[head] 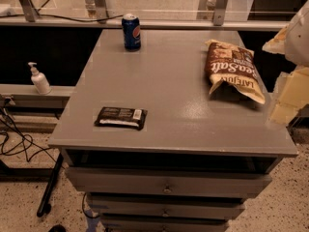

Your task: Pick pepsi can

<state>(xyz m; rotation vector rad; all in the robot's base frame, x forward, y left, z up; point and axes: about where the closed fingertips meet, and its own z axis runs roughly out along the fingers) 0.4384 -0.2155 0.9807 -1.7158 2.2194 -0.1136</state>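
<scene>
The dark-blue pepsi can [131, 31], silver top, stands upright at the table's [159, 95] far edge, well apart from the chip bag [231, 69]. The gripper [288, 93] hangs off the right edge; it is open.

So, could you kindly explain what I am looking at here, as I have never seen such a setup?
This is a single camera's view, looking down on a grey cabinet top with drawers below. The machine is a robot with two arms; the pale shape at the right edge seems to be the right arm and its claw, beside the cabinet. On top: a pepsi can upright at the back left, a brown chip bag lying on the right, a black packet near the front left. A pump bottle stands on a ledge to the left. Nothing is seen held.
</scene>
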